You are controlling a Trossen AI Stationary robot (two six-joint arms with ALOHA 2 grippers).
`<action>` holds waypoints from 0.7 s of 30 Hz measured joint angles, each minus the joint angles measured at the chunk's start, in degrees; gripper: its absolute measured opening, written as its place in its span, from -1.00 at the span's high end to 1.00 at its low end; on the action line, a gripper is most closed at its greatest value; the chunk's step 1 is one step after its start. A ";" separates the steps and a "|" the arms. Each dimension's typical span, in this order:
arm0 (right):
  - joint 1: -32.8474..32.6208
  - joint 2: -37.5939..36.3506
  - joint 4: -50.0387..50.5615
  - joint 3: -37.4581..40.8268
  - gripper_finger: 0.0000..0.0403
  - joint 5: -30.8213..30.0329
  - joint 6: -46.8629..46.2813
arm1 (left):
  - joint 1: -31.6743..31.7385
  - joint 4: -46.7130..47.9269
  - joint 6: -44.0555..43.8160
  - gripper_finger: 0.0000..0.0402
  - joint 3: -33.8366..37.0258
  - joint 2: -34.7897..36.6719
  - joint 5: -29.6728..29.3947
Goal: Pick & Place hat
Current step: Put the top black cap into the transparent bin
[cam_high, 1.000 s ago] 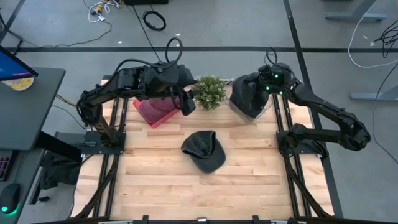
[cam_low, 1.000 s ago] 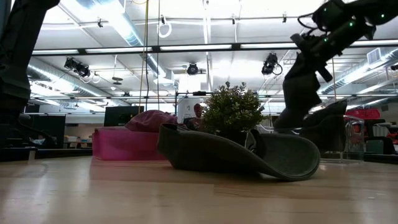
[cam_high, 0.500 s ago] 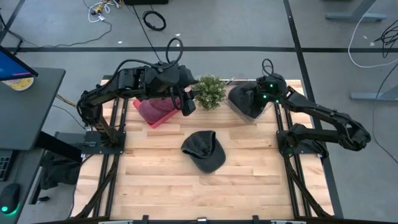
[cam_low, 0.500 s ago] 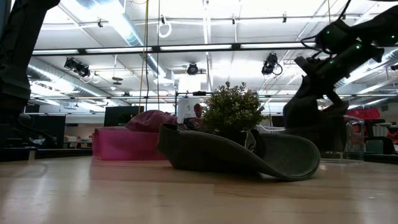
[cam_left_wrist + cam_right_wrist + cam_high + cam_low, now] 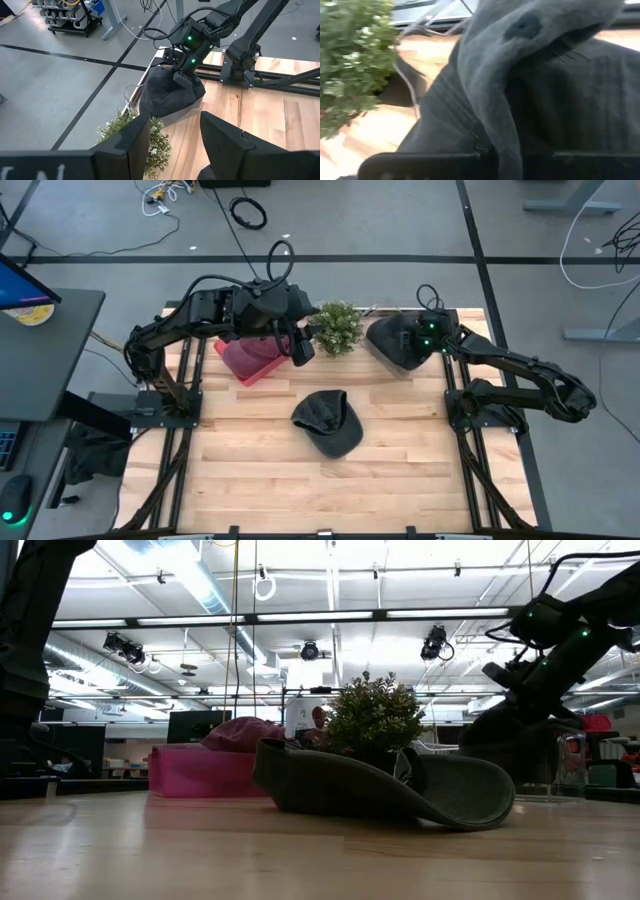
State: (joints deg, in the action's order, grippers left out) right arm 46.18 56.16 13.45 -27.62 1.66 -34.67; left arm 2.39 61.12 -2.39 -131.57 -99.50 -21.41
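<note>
A dark grey hat (image 5: 393, 342) sits bunched in a clear container (image 5: 196, 106) at the table's far right, beside a small green plant (image 5: 338, 327). My right gripper (image 5: 426, 334) is over the hat and shut on it; it also shows in the left wrist view (image 5: 184, 70) and the low view (image 5: 528, 678). A second dark cap (image 5: 328, 422) lies on its brim and crown at the table's middle. My left gripper (image 5: 175, 145) hovers open and empty near a pink bin (image 5: 252, 358). My right gripper pinches a bunched fold of the hat's top (image 5: 181, 79) from above, slanting in from the table's right side. The hat hangs slack below the fingers, and its lower part (image 5: 165, 102) rests in the clear container. In the right wrist view a ridge of cloth (image 5: 487, 95) runs back toward the hidden fingers.
The plant stands between the pink bin and the clear container. A maroon cloth item (image 5: 245, 732) lies in the pink bin. Bare wood lies along the table's near half (image 5: 300, 480). Arm bases stand at both sides of the table.
My right gripper has gone down and a little toward the table's near side with the hat. The hat, which hung clear above the container, has sunk into it and slumped.
</note>
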 joint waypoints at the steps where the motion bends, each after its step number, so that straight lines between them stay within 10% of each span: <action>1: 0.00 0.00 0.50 0.02 0.92 -0.49 -0.62 | 0.00 -0.02 0.00 0.12 0.00 0.00 0.00; 15: -0.11 0.37 6.27 -0.03 0.90 -3.08 -4.05 | 0.00 -0.02 -1.08 0.12 0.00 0.00 -0.01; 21: -0.11 0.37 8.75 -4.52 0.56 -0.59 -2.50 | 0.00 -0.02 -1.49 0.12 0.00 0.00 -0.01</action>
State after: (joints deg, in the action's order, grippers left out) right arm 46.06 56.53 22.20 -32.13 1.07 -37.17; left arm 2.39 61.10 -3.88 -131.57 -99.50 -21.42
